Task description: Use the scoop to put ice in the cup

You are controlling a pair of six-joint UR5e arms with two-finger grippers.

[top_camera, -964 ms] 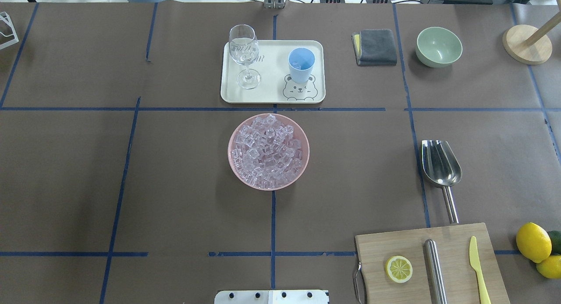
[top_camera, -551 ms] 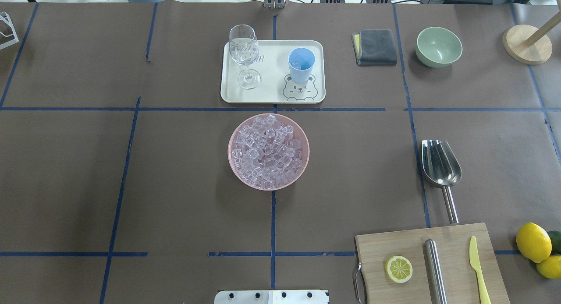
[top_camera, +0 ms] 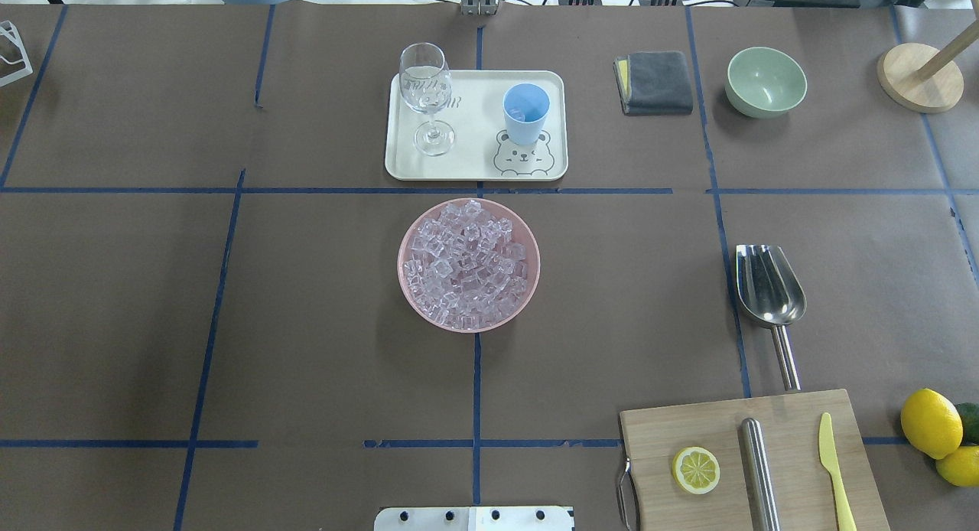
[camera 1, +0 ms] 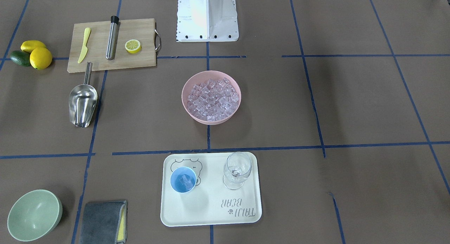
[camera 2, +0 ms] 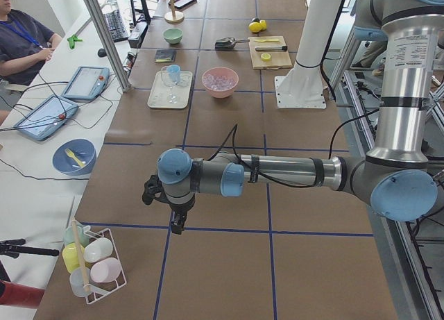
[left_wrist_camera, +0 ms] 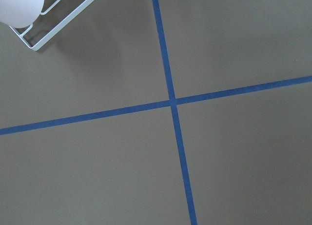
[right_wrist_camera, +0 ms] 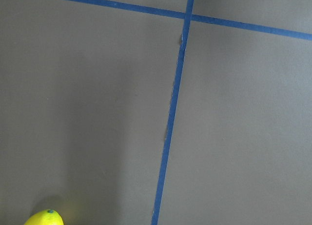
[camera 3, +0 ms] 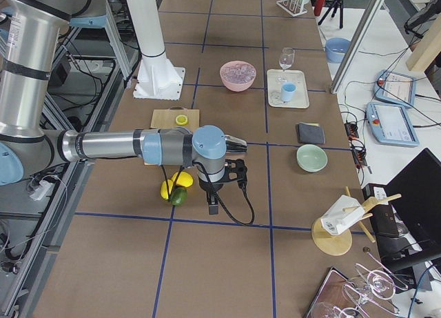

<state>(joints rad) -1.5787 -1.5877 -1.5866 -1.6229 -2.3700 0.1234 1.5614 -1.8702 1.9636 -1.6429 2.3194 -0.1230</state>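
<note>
The ice [top_camera: 468,265] is piled in a pink bowl [top_camera: 401,265] at the table's middle. The light-blue cup [top_camera: 525,112] stands upright on a white tray [top_camera: 478,133] behind the bowl; in the front-facing view the cup [camera 1: 183,179] holds a few cubes. The steel scoop [top_camera: 769,290] lies on the table at the right, handle toward the cutting board. Neither gripper is near them. My left gripper [camera 2: 172,219] hangs over bare table far to the left, and my right gripper [camera 3: 212,206] far to the right beside the lemons. I cannot tell whether either is open or shut.
A wine glass [top_camera: 426,95] stands on the tray. A wooden board [top_camera: 753,462] holds a lemon half, a steel cylinder and a yellow knife. Lemons [top_camera: 930,424], a green bowl [top_camera: 765,81] and a grey cloth [top_camera: 655,81] are at the right. A cup rack [camera 2: 90,264] stands near the left gripper.
</note>
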